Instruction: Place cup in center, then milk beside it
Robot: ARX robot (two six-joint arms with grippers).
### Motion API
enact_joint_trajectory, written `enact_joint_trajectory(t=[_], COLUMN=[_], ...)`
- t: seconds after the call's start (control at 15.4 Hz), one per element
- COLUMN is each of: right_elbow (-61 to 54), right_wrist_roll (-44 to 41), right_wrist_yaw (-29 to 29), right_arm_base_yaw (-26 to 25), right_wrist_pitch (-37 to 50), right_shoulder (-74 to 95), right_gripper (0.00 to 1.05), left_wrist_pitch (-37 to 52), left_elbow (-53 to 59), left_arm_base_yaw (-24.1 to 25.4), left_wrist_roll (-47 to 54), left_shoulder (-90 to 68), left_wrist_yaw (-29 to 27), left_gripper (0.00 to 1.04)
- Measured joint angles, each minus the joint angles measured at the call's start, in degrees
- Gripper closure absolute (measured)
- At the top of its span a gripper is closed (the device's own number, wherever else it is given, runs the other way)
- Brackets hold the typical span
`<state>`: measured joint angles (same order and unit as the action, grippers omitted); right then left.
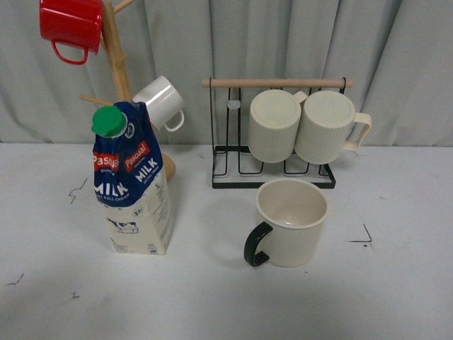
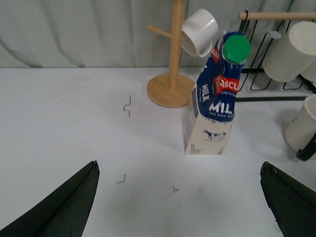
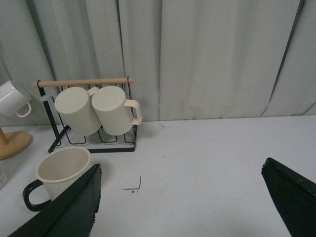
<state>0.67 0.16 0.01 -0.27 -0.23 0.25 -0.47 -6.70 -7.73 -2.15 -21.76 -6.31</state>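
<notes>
While left gripper (image 2: 178, 167) and right gripper (image 3: 182, 165) hang spread, empty, cup (image 1: 291, 221) and milk (image 1: 133, 184) stand apart, table (image 1: 212, 283) between.

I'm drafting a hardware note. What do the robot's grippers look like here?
The left gripper and right gripper each show only as two matte black, wedge-shaped fingers that taper to points. No cables or markings are visible, and the front view shows neither arm.
</notes>
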Motion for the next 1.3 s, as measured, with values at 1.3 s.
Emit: enact_joint_trajectory(t=[1.3], right_elbow=[0.0], right_wrist_roll=[0.0], right_wrist_yaw=[0.0], right_arm_base_yaw=[0.0], right_wrist_pitch=[0.02], right_shoulder=[0.0], right_gripper=[0.06], left_wrist_pitch=[42.93], left_elbow=[-25.4], left_arm_base_yaw=[-7.56], left_wrist_roll=[-0.07], left_shoulder=[-74.27], left_wrist_yaw=[-0.13], left_gripper=[0.07])
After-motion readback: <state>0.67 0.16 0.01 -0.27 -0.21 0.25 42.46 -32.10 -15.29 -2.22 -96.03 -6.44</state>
